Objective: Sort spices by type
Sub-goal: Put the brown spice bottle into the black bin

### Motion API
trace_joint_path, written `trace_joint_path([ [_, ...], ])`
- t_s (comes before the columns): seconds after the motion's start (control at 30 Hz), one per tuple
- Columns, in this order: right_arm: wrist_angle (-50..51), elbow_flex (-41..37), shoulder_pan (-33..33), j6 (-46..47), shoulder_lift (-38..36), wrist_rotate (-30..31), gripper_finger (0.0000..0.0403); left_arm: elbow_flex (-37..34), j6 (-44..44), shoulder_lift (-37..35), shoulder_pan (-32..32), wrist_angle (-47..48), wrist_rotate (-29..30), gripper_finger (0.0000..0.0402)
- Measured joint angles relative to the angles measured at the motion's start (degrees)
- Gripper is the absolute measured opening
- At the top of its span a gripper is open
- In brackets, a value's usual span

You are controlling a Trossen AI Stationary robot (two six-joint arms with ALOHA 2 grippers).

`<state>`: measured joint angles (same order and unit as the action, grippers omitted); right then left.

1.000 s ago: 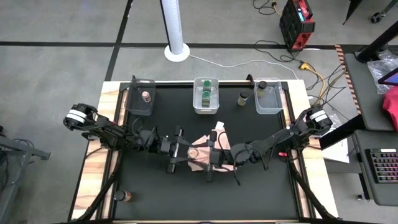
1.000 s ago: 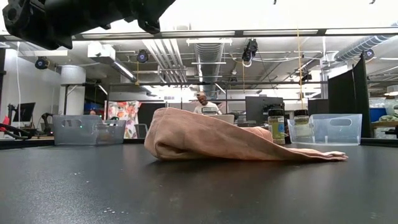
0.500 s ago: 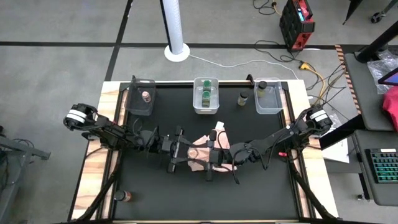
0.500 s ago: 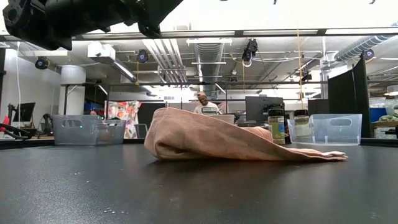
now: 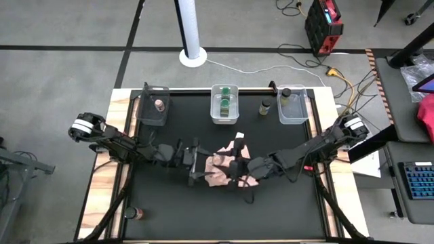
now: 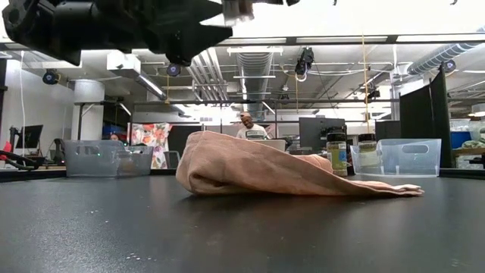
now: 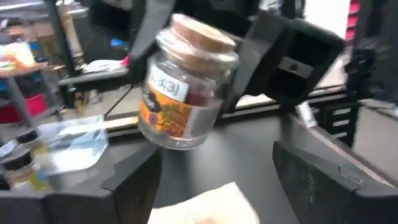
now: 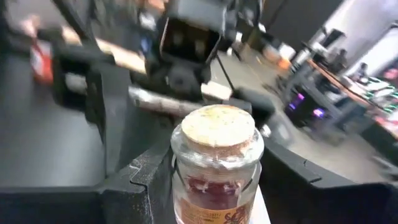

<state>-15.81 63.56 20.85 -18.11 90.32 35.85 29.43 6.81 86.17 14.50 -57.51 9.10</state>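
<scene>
— What is seen from above?
— The black table (image 5: pixel 163 203), the pink cloth (image 5: pixel 220 166) at its middle, three bins (image 5: pixel 224 112) at the far edge.
— And the jar (image 8: pixel 216 165)?
— The wrist views show it best: cork-lidded, clamped between the right gripper (image 8: pixel 205 186) fingers above the cloth. The left gripper (image 7: pixel 217 180) is spread wide, nothing held.
</scene>
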Motion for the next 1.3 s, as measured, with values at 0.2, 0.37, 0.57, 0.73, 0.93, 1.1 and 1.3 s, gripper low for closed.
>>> trace_joint_path([
  [0.2,15.37,3.69,1.62,-0.29,1.08,13.26,0.0183,0.00,-0.01,-1.89,0.07,-0.01,6.52,0.0286],
  [0.37,19.51,4.45,2.17,-1.27,1.87,19.27,0.0183,1.94,-0.48,-4.16,0.04,3.31,13.02,0.0286],
  [0.57,19.53,4.51,1.98,-3.98,3.02,22.24,0.0183,14.73,-1.92,-1.11,0.07,22.56,18.00,0.0286],
  [0.73,21.30,4.37,1.95,-4.44,3.32,25.29,0.0183,24.03,-1.59,3.91,0.08,33.92,20.15,0.0286],
  [0.93,24.25,4.31,1.62,-1.37,3.32,27.13,0.0183,27.45,-4.14,6.27,0.20,36.76,30.22,0.0286],
  [1.1,25.09,4.31,1.90,0.13,3.32,27.04,0.0183,27.88,-6.53,6.23,0.12,36.27,28.45,0.0281],
  [1.3,24.07,4.31,1.89,-1.64,3.34,26.10,0.0183,28.68,-11.95,6.10,-1.20,36.19,23.93,0.0261],
])
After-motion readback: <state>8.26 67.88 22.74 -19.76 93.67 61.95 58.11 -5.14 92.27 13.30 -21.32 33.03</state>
